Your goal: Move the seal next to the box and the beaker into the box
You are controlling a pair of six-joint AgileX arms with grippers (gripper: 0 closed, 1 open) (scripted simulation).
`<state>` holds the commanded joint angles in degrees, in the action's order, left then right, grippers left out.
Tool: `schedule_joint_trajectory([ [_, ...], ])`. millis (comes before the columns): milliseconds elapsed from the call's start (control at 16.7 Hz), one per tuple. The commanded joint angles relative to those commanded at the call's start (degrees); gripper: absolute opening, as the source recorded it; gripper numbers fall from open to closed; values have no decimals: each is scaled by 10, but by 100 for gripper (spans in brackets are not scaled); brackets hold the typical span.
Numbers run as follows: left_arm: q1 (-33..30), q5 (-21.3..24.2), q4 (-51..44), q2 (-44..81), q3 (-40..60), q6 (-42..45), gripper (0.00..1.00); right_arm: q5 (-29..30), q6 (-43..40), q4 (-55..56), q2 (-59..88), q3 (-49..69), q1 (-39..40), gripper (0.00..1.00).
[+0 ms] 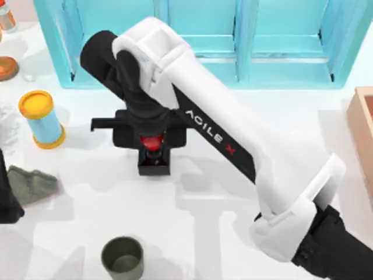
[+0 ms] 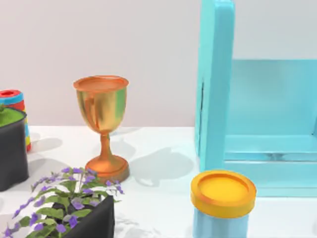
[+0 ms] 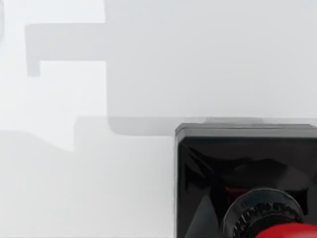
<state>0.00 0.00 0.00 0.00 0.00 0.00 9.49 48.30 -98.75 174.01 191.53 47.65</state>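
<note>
Spreading under everything: white table (image 1: 192,233), turquoise shelf unit (image 1: 233,41) along far edge, pale wall behind it. Beaker (image 1: 122,258) upright near front edge, nothing visible inside, well apart from right gripper (image 1: 152,143). Box (image 1: 362,137) at right edge, far from that gripper. Blue cylinder (image 1: 42,119) with yellow-orange lid stands left of gripper; gold goblet (image 2: 102,124) near shelf. Right arm stretches diagonally across table, gripper down over seal (image 1: 154,154); red knob between fingers, cannot tell whether clamped. Left gripper (image 1: 7,198) parked at left edge.

top: overhead, down | left wrist: level, toward shelf (image 2: 218,99) | right wrist: close, tabletop (image 3: 148,74)
</note>
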Motion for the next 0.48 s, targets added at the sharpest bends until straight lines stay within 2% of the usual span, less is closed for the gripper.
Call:
schedule_joint_trajectory([
  [240,0,0,0,0,0,0,100,-3,-16,48,-95,-132,-17,0],
  [480,0,0,0,0,0,0,100,-8,-38,109,-219,-339,-37,0],
])
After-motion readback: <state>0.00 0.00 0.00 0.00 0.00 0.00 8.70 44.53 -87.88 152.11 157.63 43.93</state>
